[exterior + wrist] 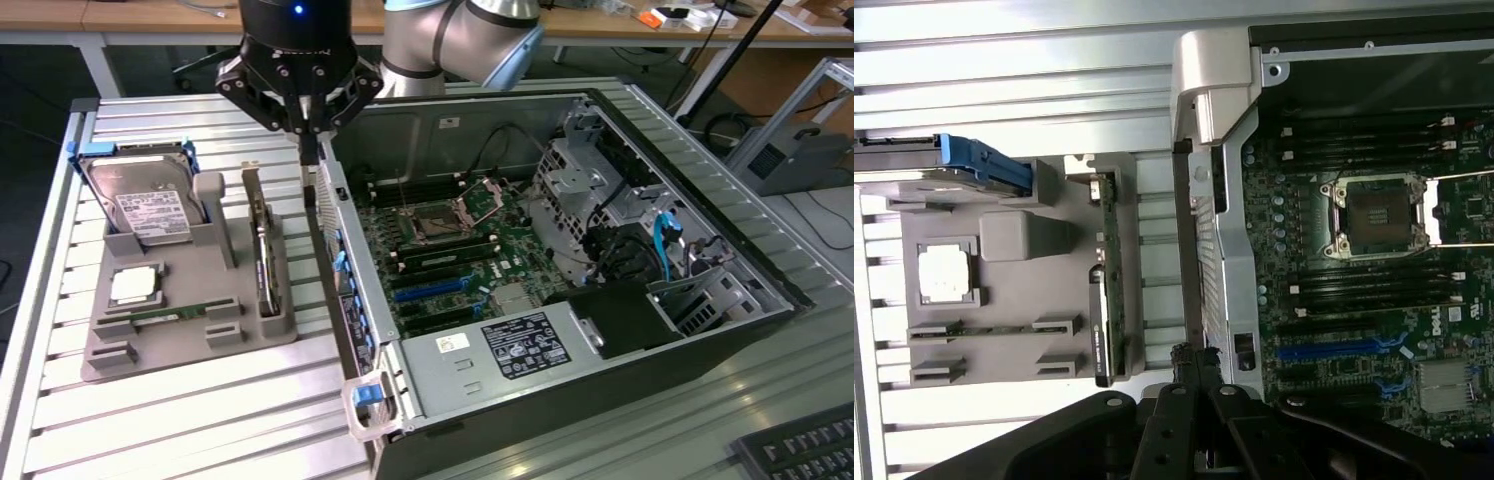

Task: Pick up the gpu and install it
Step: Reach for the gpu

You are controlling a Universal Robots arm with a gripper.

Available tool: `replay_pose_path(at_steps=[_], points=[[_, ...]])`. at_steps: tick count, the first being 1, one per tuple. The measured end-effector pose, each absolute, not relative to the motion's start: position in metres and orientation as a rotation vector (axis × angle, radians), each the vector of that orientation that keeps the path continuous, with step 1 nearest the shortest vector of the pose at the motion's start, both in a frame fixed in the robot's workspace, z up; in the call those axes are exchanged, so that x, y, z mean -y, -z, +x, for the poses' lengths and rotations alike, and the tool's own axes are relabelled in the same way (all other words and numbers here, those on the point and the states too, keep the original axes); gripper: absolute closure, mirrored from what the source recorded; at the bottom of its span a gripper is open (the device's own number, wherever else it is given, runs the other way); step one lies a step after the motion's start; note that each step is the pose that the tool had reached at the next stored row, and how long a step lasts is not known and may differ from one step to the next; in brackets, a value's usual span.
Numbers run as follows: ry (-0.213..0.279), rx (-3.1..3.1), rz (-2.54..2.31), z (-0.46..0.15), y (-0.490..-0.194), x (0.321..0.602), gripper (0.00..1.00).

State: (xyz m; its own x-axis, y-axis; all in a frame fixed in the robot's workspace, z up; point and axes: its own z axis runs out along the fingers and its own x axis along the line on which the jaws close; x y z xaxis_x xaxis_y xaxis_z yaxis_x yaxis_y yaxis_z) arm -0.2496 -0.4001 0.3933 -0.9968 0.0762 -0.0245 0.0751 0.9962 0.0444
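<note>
gpu [264, 255] parked upright on its edge in a slot of the grey holder [198, 285] on the desk [160, 420], probably to leave the top edge free for grasping. jaws fully closed, apparently empty, hanging above the wall of the open computer case [441, 130], just beside the gpu, higher and apart from it.
</note>
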Motion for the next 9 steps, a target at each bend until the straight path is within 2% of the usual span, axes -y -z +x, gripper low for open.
replay_pose_path(at_steps=[9], points=[[-0.068, -3.113, 0.118, -0.2554, -0.3933, 0.4003, 0.89]])
